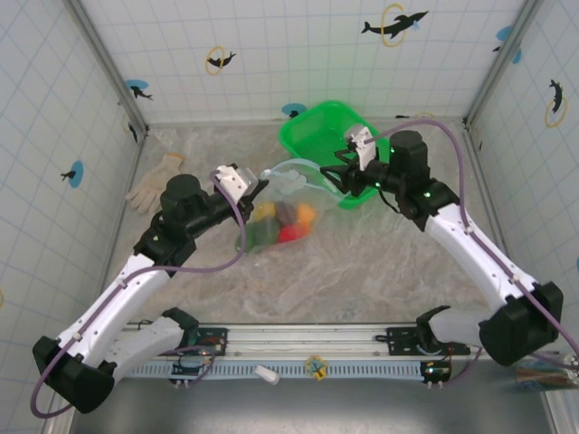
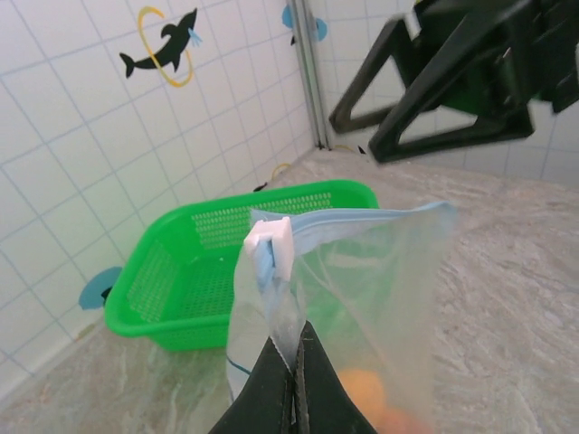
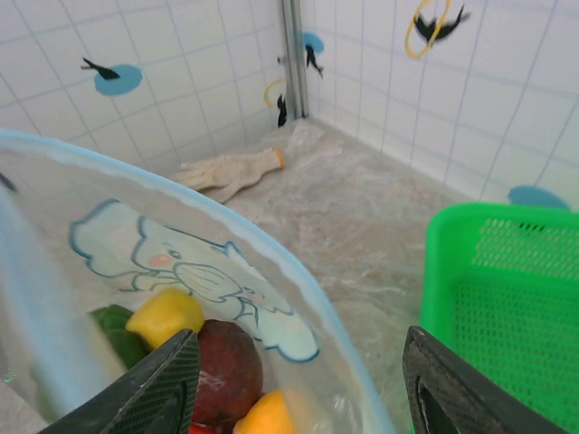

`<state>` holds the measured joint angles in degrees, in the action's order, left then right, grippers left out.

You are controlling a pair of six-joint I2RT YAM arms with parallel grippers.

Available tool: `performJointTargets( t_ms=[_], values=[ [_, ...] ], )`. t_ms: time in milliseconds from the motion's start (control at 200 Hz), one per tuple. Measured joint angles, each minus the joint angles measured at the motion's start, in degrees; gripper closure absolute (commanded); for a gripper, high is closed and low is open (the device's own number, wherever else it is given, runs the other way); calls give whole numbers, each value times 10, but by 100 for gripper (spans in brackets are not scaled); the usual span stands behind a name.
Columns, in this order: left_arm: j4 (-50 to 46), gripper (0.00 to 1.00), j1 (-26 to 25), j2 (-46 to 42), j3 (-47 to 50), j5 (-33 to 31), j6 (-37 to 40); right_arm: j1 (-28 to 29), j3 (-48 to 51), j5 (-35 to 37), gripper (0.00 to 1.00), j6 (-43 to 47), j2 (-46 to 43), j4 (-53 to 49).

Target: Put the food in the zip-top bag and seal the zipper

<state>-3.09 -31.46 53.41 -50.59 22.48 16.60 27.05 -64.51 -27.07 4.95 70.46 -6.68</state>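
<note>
Where the overhead camera looked down, the zip-top bag point(image 1: 288, 203) hung between the two arms, its food point(image 1: 282, 222) heaped low inside. The left gripper point(image 1: 246, 184) pinched the bag's left end, its forearm reaching in from the near left. The right gripper point(image 1: 336, 174) stood at the other end, wrist bent down in front of the green basket point(image 1: 317, 127).

From the left wrist, the fingers point(image 2: 271, 389) were clenched on the bag's film directly below the white slider point(image 2: 271, 248). The zipper point(image 2: 362, 218) ran away from them, its long axis pointing toward the right gripper point(image 2: 355, 136), whose jaws stood apart beyond the strip's far end. The left arm was thus nearer the slider, and I judged the seal would turn on drawing it along that line.

From the right wrist, the fingers point(image 3: 167, 380) were spread and grasped nothing. The bag's blue mouth edge curved between them, perhaps touching neither, though the close view left that unsure. Yellow, maroon and orange pieces lay beneath that edge, toward the left finger.
</note>
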Motion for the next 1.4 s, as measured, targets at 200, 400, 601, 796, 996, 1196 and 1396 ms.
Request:
performJointTargets(
  t_ms=[200, 400, 601, 796, 996, 1196, 1396],
  values=[
    [-19, 100, 0, 5, -6, 54, -1, 3, -16, -79, 45, 26, -28, 8],
    [-29, 100, 0, 21, -13, 87, -1, 19, -88, -180, 51, 66, 37, 0],
    [-31, 100, 0, 33, -17, 107, -1, 64, -147, -232, 47, 113, 101, -31],
    [-34, 100, 0, 35, -17, 117, -1, 104, -206, -249, 51, 157, 154, -89],
    [-36, 100, 0, 35, -17, 120, -1, 108, -216, -250, 70, 176, 181, -125],
    [-38, 100, 0, 35, -16, 120, -1, 108, -216, -257, 88, 191, 184, -151],
    [-38, 100, 0, 35, -16, 120, -1, 108, -216, -260, 99, 193, 181, -155]
  ],
)
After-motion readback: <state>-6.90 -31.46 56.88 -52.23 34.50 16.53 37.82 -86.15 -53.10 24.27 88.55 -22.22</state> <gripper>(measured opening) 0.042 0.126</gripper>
